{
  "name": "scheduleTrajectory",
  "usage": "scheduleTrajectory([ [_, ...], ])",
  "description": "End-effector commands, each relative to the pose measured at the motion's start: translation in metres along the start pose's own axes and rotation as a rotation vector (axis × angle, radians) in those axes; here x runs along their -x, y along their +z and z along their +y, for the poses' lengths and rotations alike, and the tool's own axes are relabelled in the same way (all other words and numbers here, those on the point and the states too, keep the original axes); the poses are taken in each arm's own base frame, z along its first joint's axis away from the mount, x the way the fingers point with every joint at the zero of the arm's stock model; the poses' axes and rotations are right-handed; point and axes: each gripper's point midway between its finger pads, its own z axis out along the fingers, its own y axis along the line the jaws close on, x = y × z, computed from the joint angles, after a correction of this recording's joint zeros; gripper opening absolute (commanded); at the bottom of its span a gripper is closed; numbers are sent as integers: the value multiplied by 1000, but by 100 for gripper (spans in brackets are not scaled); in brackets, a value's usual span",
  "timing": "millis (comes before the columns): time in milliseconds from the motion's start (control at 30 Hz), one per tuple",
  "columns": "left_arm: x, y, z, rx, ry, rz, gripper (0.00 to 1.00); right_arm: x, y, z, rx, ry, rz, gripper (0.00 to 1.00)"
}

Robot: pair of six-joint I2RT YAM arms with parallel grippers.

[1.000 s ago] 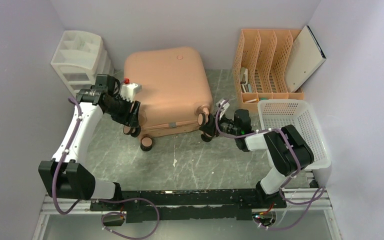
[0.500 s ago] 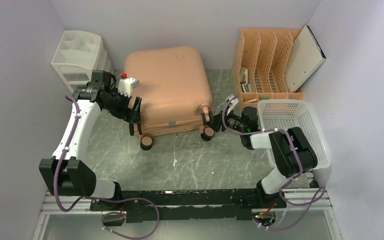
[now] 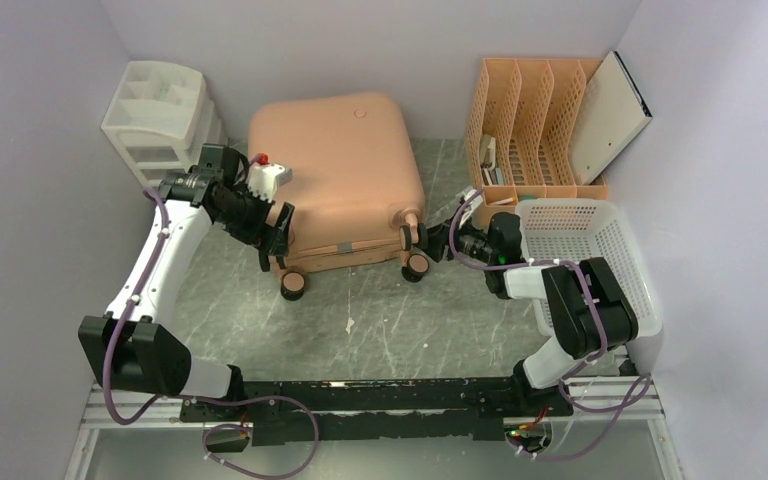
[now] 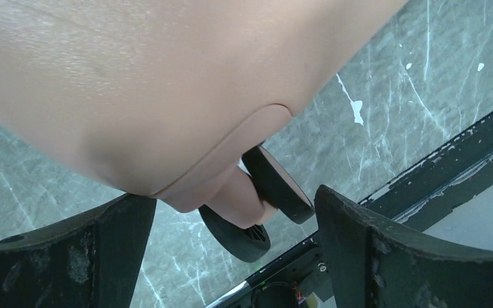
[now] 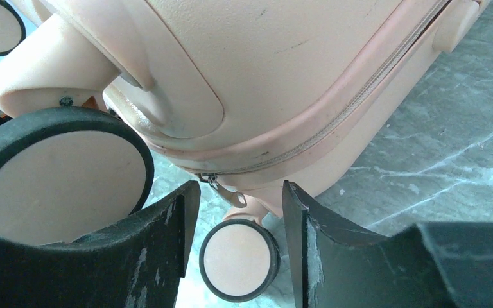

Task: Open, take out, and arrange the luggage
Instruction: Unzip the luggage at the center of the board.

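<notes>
Grey marbled tabletop (image 3: pixel 390 320), closed pink luggage (image 3: pixel 335 170) lying flat toward its back, interior hidden, left gripper (image 4: pixel 234 200) spread wide at the luggage's near-left wheel corner, right gripper (image 5: pixel 241 189) parted, empty, facing its near-right zipper pull (image 5: pixel 226 191).

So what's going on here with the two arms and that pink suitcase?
The large salmon-pink hard-shell suitcase lies flat and closed. The robot's left end effector is open at its near-left wheel corner. The right end effector, also open, is at the near-right corner, lined up with the zipper pull. Neither holds anything.
</notes>
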Motion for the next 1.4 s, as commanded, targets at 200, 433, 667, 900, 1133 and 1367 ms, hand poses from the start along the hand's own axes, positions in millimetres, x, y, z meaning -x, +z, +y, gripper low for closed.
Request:
scheduleTrajectory([
  [200, 35, 8, -29, -22, 158, -131, 96, 10, -2, 1, 18, -76, -32, 55],
  [433, 37, 15, -38, -78, 172, -122, 96, 5, -1, -3, 10, -79, -21, 56],
  [667, 28, 4, 13, 231, 129, -87, 70, 5, 0, -2, 20, -79, -23, 56],
  [900, 12, -12, 66, 328, 33, -86, 72, 9, -2, 3, 34, -76, -38, 57],
  [1133, 1, -23, 94, 268, -8, -106, 72, 10, -1, 8, 44, -63, -43, 59],
  [1367, 15, -22, 43, 21, 39, -199, 72, -2, 8, 37, 135, -144, -11, 62],
])
